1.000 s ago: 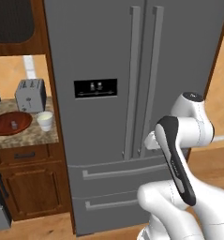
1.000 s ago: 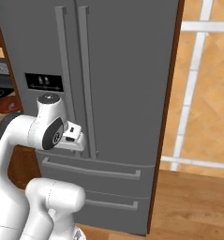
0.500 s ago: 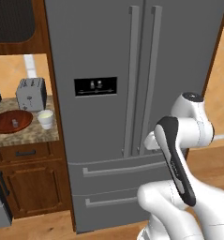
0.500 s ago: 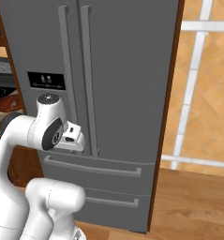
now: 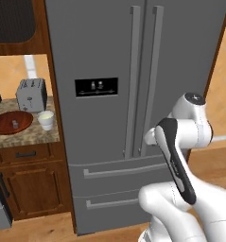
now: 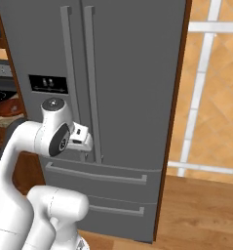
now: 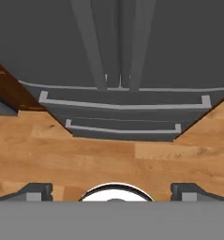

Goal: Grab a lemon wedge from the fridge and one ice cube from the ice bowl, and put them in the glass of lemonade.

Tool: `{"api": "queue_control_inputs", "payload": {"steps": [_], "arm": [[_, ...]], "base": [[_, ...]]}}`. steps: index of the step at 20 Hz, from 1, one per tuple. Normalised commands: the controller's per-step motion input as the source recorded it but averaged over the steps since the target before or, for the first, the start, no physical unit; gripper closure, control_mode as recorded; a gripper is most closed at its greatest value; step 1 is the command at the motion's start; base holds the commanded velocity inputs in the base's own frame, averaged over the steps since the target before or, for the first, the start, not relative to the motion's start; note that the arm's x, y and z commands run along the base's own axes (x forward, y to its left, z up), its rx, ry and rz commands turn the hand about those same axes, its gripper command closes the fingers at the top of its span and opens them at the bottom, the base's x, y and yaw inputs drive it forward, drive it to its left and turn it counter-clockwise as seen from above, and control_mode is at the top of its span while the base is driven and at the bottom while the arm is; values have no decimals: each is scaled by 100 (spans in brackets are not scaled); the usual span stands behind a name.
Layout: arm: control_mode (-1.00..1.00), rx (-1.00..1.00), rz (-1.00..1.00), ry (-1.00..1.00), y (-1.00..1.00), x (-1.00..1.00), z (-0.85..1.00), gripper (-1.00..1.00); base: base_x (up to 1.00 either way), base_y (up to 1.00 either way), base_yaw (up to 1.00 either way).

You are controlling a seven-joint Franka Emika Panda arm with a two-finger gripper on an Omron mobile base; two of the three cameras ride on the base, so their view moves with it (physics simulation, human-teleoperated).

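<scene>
The fridge in the middle of the frame is shut, the gripper's claw is wide apart and empty, so nothing is done yet.

Both base views face the fridge, hand view looks down its doors

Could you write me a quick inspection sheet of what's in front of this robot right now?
Surface: stone counter left of the fridge.
Job's things: fridge doors shut; ice bowl holds an ice cube; glass beside it. Lemon wedge: nothing seen.
Clutter: toaster behind the bowl.
Gripper: open, empty, aimed at the fridge's lower handles.
Cables: nothing seen.
Surroundings: wood floor, brown cabinets.
</scene>
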Motion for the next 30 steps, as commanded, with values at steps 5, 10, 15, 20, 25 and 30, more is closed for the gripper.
{"api": "queue_control_inputs", "payload": {"steps": [5, 10, 15, 20, 25, 30], "arm": [[-100, 0, -2, -27, -10, 76, 29, -100], [-100, 0, 0, -40, -21, 40, 54, -100], [-100, 0, -5, -34, -3, 1, 87, -100], [-100, 0, -3, -32, 0, 22, 100, -100], [-100, 0, -2, -24, -6, 25, 84, -100], [-100, 0, -5, -7, -12, 35, 51, -100]], "base": [[0, 0, 0], [0, 0, 0], [0, 0, 0], [0, 0, 0], [0, 0, 0], [0, 0, 0]]}}
